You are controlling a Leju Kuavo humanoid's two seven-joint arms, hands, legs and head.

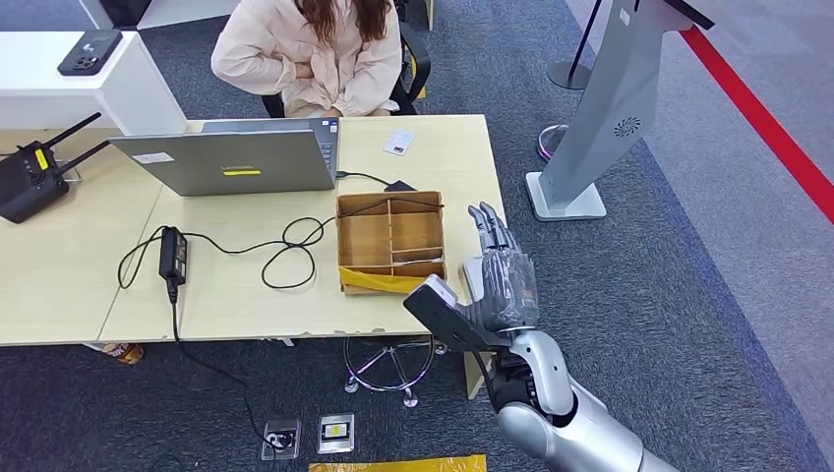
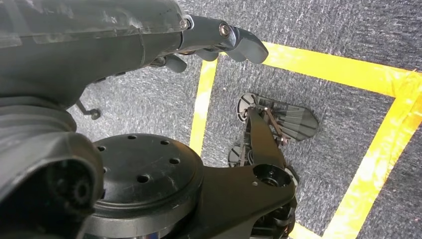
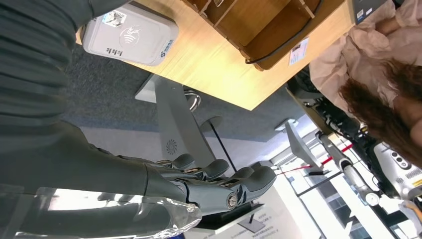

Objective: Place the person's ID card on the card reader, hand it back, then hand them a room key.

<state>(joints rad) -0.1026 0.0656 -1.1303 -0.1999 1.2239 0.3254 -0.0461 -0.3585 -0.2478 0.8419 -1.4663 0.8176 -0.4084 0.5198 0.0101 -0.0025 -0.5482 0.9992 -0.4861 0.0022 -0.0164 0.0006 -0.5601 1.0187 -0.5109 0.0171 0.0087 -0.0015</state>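
Observation:
A white ID card (image 1: pixel 398 142) (image 3: pixel 299 50) lies on the table's far side, in front of the seated person (image 1: pixel 315 49), whose arms are folded. The white card reader (image 3: pixel 129 34) sits at the table's right front corner; in the head view my right hand (image 1: pixel 500 270) hides most of it (image 1: pixel 470 278). That hand hovers above the corner with its fingers stretched out flat and nothing in it. A wooden compartment box (image 1: pixel 388 241) (image 3: pixel 259 20) stands just left of the hand, with a pale card (image 1: pixel 413 258) in one slot. My left hand (image 2: pixel 219 42) hangs over the floor, holding nothing.
A grey laptop (image 1: pixel 236 157) stands open at the far middle, with a black power adapter (image 1: pixel 173 254) and looped cable in front of it. A black router (image 1: pixel 29 177) sits far left. A grey kiosk stand (image 1: pixel 610 108) rises on the right. A stool base (image 1: pixel 388 364) sits under the table.

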